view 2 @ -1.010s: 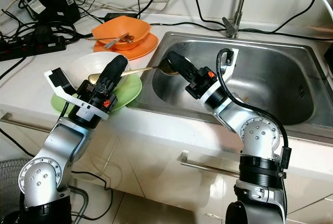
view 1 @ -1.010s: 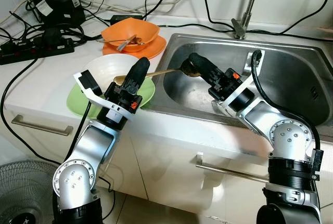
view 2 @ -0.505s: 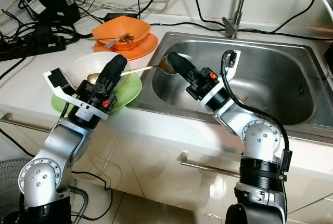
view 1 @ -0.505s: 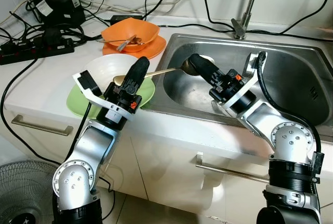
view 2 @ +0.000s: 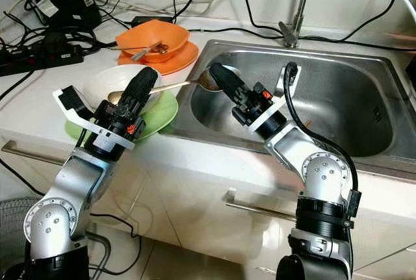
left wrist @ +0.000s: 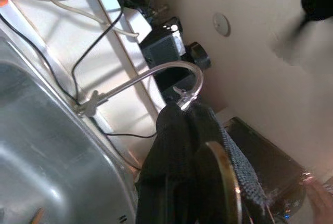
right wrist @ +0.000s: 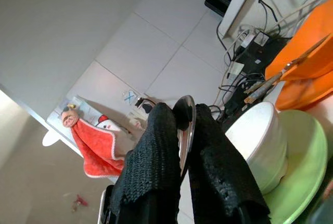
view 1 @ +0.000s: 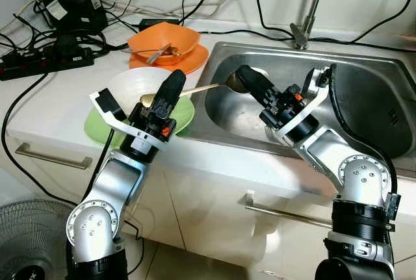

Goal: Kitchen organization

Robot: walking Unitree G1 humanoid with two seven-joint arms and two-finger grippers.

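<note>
A long brass-coloured spoon [view 1: 201, 89] spans from the white bowl [view 1: 127, 85] on a green plate [view 1: 97, 127] to the left rim of the steel sink [view 1: 364, 98]. My left gripper [view 1: 174, 85] is shut on its handle, above the bowl. My right gripper [view 1: 244, 76] reaches from the sink side and is shut on the spoon's bowl end; in the right wrist view that end [right wrist: 186, 125] sits clamped between the black fingers. In the left wrist view the spoon [left wrist: 221, 182] lies between the fingers.
An orange bowl [view 1: 175, 36] with cutlery in it sits on an orange plate [view 1: 188, 62] behind the white bowl. A faucet [view 1: 311, 7] stands at the sink's back. A power strip [view 1: 39, 62], adapters and cables crowd the counter's far left.
The right forearm and its cable have shifted slightly over the sink. The spoon and the left arm have stayed about where they were.
</note>
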